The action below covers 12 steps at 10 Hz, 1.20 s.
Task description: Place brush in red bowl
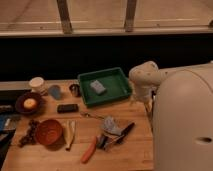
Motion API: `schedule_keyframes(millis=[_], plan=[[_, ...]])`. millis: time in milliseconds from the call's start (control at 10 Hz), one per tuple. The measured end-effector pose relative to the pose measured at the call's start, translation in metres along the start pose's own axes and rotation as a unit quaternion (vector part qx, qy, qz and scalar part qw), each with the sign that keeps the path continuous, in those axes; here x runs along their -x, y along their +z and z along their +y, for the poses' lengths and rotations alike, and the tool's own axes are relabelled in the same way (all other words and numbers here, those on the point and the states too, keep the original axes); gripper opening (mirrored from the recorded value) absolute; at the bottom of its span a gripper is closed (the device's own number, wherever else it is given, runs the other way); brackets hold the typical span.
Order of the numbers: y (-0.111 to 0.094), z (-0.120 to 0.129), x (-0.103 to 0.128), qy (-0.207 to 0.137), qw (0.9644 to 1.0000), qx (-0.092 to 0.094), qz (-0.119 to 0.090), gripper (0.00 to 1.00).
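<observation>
The brush [124, 132] has a slim black handle and lies slanted in a small cluster of items at the table's front middle, beside a grey crumpled thing [111, 125]. The red bowl [49, 131] is round and reddish-orange and stands at the front left, apart from the brush. My gripper [136, 97] hangs under the white arm joint [144, 77] at the right edge of the green tray [118, 75], well behind the brush and holding nothing that I can see.
A grey block [97, 87] lies in the green tray. A brown bowl with a yellow ball [28, 103], a white cup [37, 84], a blue cup [55, 92], a metal cup [75, 90] and a black block [67, 107] stand at the left. An orange-red stick [90, 149] lies in front. My white body [182, 125] fills the right.
</observation>
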Motion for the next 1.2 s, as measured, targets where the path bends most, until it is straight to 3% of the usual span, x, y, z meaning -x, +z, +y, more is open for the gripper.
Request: schedule_keyframes(millis=[400, 500, 700, 900, 1200], plan=[[0.001, 0.002, -0.003, 0.001, 1.0, 0.002, 0.003, 0.62], [0.006, 0.001, -0.007, 0.002, 0.9999, -0.003, 0.016, 0.62], [0.026, 0.0, -0.022, 0.007, 0.9985, -0.008, 0.054, 0.62], [0.054, -0.005, -0.047, 0.018, 0.9947, -0.008, 0.101, 0.62], [0.057, -0.003, -0.08, 0.014, 0.9878, 0.012, 0.155, 0.62]])
